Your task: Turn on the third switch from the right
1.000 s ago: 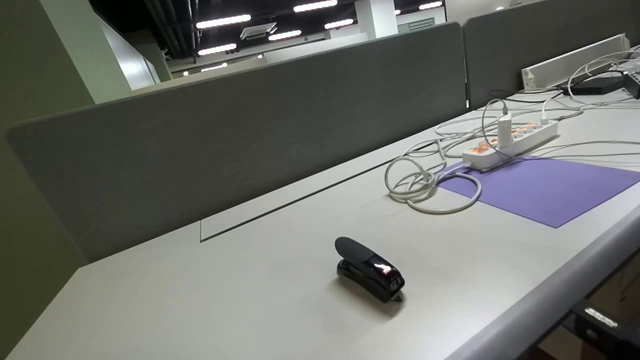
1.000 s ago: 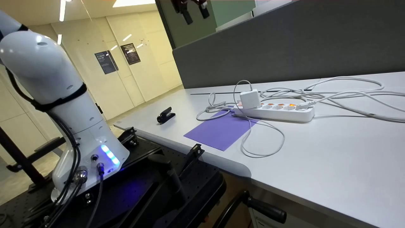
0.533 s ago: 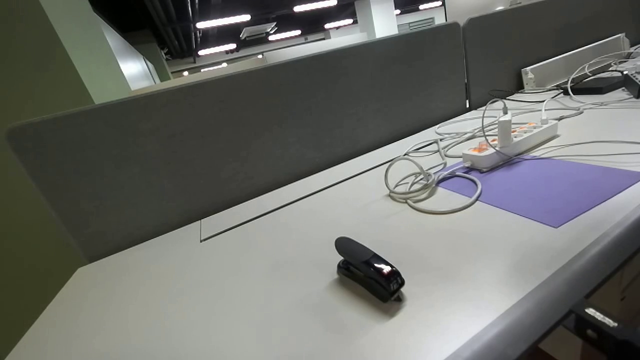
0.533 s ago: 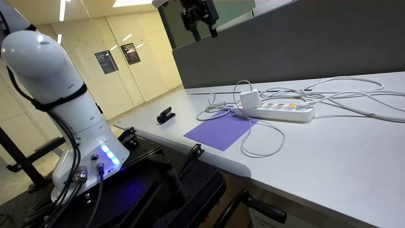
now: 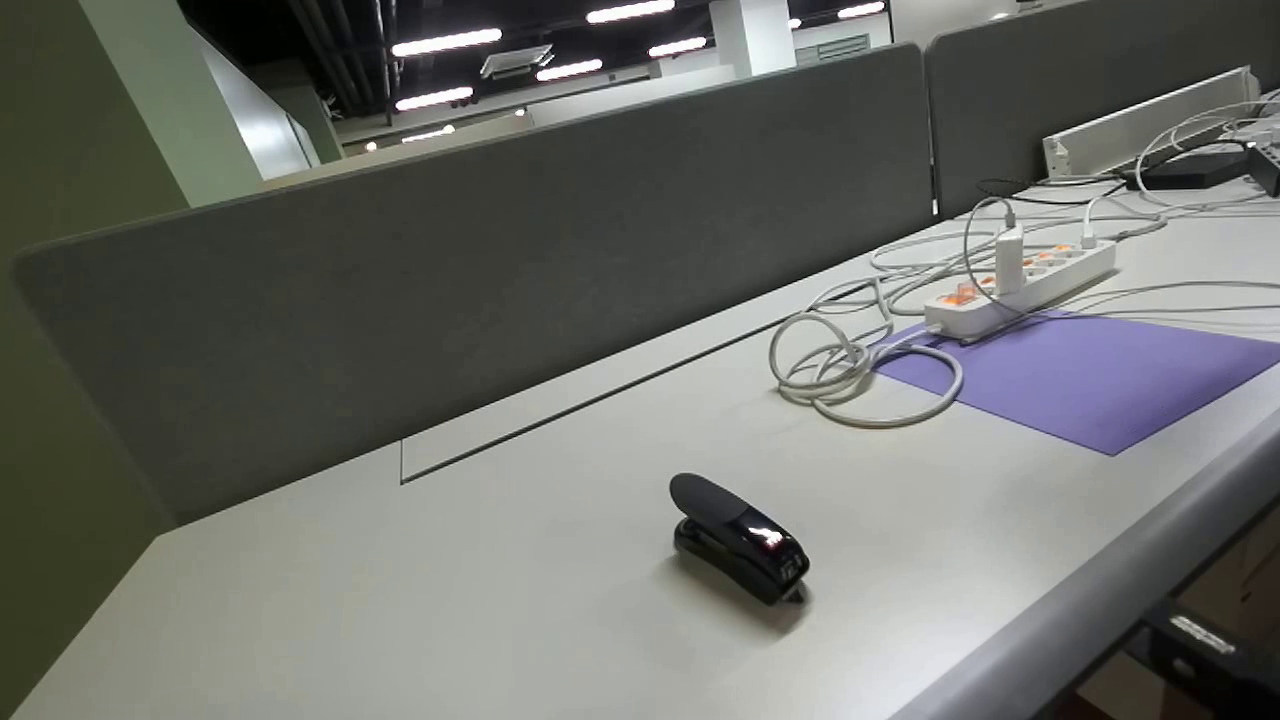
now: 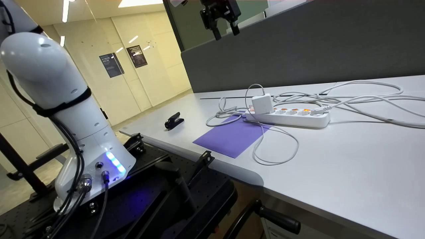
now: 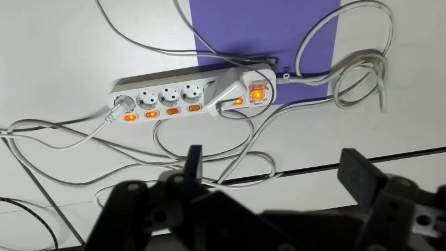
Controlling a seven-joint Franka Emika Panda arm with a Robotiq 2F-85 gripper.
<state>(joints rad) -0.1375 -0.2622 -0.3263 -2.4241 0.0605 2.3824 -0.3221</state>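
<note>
A white power strip (image 7: 181, 81) lies on the table, seen in both exterior views (image 5: 1060, 285) (image 6: 289, 122). In the wrist view its orange switches form a row. The two leftmost, a lit switch (image 7: 130, 117) and another lit switch (image 7: 152, 114), glow. The two middle ones, a dim switch (image 7: 172, 111) and another dim switch (image 7: 194, 108), look unlit. A switch beside the adapter (image 7: 238, 101) and the large main switch (image 7: 258, 94) glow. My gripper (image 7: 271, 153) is open and empty; in an exterior view it (image 6: 226, 32) hangs well above the table.
A white adapter (image 7: 226, 89) stands up from the strip, and a plug (image 7: 121, 105) sits at its far end. Loose cables (image 5: 860, 380) surround it. A purple sheet (image 6: 229, 139), a black stapler (image 6: 174, 121) and a grey partition (image 6: 298, 46) are nearby.
In an exterior view my gripper has come down into fuller view and moved right, then slightly further right and a little up. The strip and other objects have not moved.
</note>
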